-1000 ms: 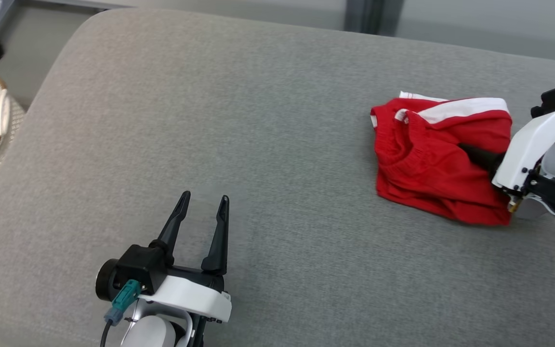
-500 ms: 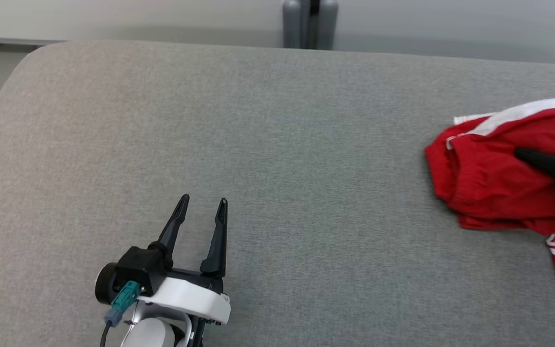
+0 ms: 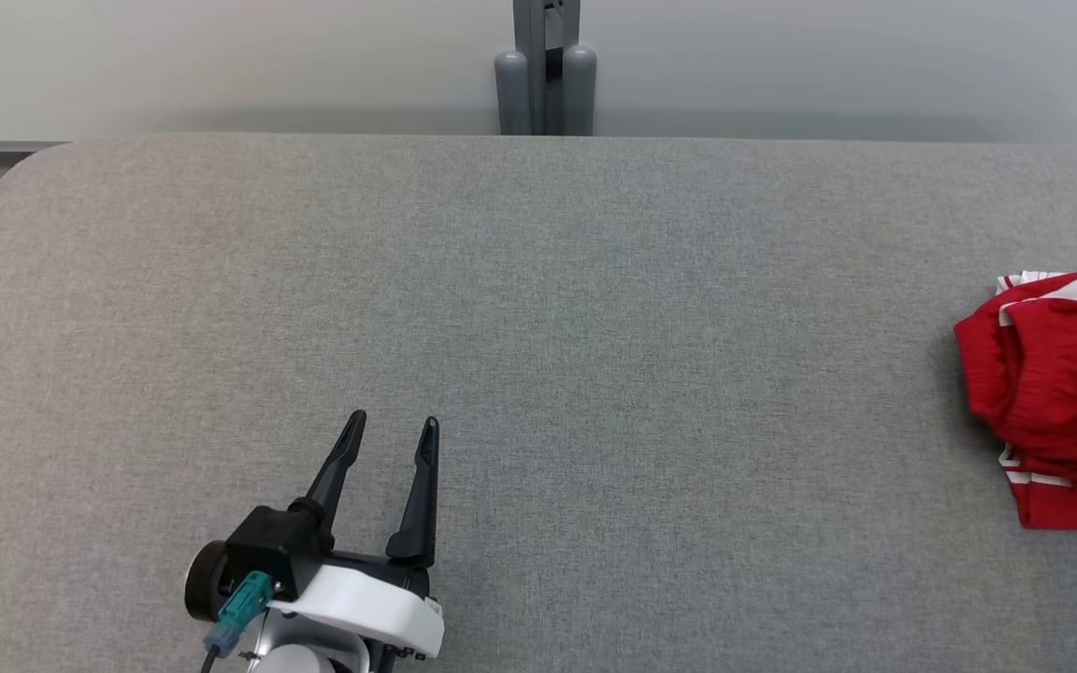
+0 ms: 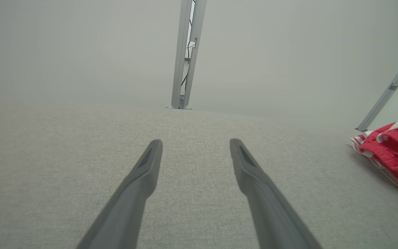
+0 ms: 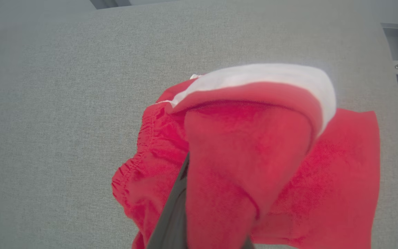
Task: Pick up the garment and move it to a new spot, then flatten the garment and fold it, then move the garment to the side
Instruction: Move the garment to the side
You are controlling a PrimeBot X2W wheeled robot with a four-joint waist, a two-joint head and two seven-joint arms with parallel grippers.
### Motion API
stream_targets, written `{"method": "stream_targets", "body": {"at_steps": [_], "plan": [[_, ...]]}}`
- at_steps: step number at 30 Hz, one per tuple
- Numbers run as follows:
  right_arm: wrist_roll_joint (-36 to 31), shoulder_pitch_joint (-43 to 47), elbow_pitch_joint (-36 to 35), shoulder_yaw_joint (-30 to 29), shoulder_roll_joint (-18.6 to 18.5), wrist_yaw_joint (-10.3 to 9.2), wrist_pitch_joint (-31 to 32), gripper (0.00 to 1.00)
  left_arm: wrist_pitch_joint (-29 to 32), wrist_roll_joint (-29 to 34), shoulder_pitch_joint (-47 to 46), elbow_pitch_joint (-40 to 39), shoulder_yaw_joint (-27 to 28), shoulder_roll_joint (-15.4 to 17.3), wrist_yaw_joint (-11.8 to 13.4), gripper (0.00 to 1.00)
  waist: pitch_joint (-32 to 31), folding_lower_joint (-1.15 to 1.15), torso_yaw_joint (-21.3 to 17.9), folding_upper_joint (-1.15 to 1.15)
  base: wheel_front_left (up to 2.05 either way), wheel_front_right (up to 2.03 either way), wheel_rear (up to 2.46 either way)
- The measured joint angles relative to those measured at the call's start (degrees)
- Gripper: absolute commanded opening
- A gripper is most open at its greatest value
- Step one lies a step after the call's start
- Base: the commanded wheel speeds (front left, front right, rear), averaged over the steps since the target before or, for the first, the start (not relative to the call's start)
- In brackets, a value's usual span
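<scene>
Left claw [image 3: 394,421]: sits low over the grey cushion [image 3: 595,308], on the near side and left of the metal post [image 3: 546,84]. Fingers spread wide, with bare cushion between them. In the left wrist view both fingers aim roughly toward the post's foot.

Metal post: upright at the cushion's far edge, against a pale wall.

Garment [image 3: 1053,374]: red with white trim, bunched in a heap on the cushion. It lies well right of the post and far from my left claw. Striped edge shows along its near side.

Right claw [image 5: 185,173]: further right of the post, up over the garment. Jaws pinched narrow on a raised red fold. One dark finger [image 5: 169,221] shows under the fold; cloth hides the other. White band curls over the top of the fold.
</scene>
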Motion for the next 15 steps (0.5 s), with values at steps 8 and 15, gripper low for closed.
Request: {"method": "stream_targets", "body": {"at_steps": [8, 15], "plan": [[-7.62, -0.57, 3.98, 1.13, -2.42, 0.01, -2.43, 0.00, 0.00, 0.87, -0.32, 0.07, 0.68, 0.02, -0.53, 1.00, 1.98, 0.00, 0.00, 0.00, 0.00, 0.00, 0.00], [-15.70, -2.50, 6.55, 3.22, -3.60, 0.01, -4.63, 0.00, 0.00, 0.97, -1.37, 0.08, 0.87, 0.01, -0.77, 1.00, 4.05, 0.00, 0.38, 0.00, 0.00, 0.00, 0.00]]}}
